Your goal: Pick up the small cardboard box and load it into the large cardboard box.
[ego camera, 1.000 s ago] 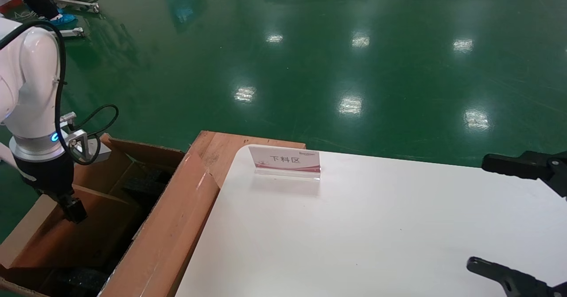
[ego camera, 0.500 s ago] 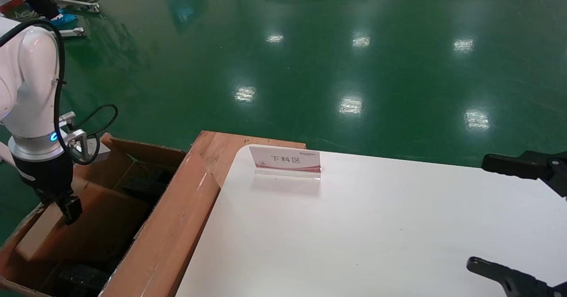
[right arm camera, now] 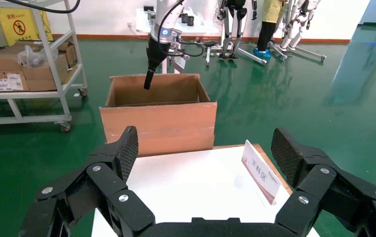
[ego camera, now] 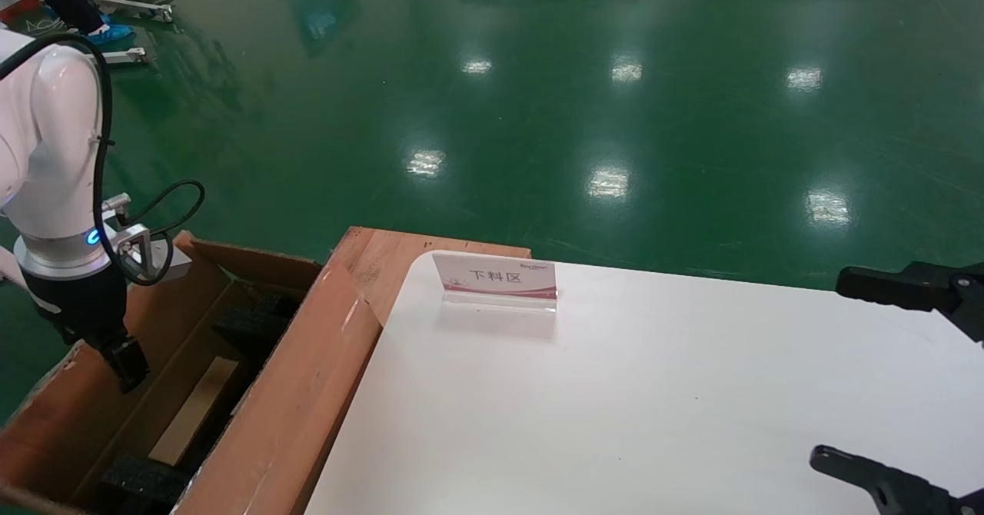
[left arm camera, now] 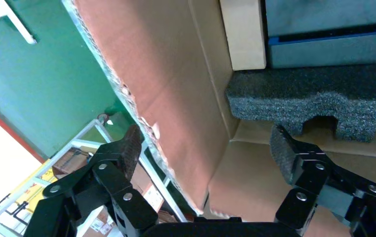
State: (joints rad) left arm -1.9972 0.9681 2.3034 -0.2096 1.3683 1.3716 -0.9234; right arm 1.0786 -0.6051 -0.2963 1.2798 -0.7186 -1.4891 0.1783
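Observation:
The large cardboard box [ego camera: 300,407] stands open at the table's left, with black foam blocks [ego camera: 250,319] inside. The small cardboard box [ego camera: 192,411] lies deep inside it, showing as a pale tan strip between the foam; the left wrist view shows its edge [left arm camera: 242,34] beside the foam [left arm camera: 319,103]. My left gripper [ego camera: 123,365] hangs over the big box's left wall [left arm camera: 176,89], open and empty [left arm camera: 206,148], apart from the small box. My right gripper [ego camera: 830,367] is parked open over the table's right edge.
A white table [ego camera: 653,407] with a wooden rim holds a small sign card [ego camera: 496,277] at its far left corner. A shiny green floor lies beyond. A shelf cart with cartons [right arm camera: 27,69] stands behind the big box.
The small box, tilted under my left gripper a second ago, has dropped down flat into the large box. The gripper has stayed at about the same height, now free of it. The right arm is still.

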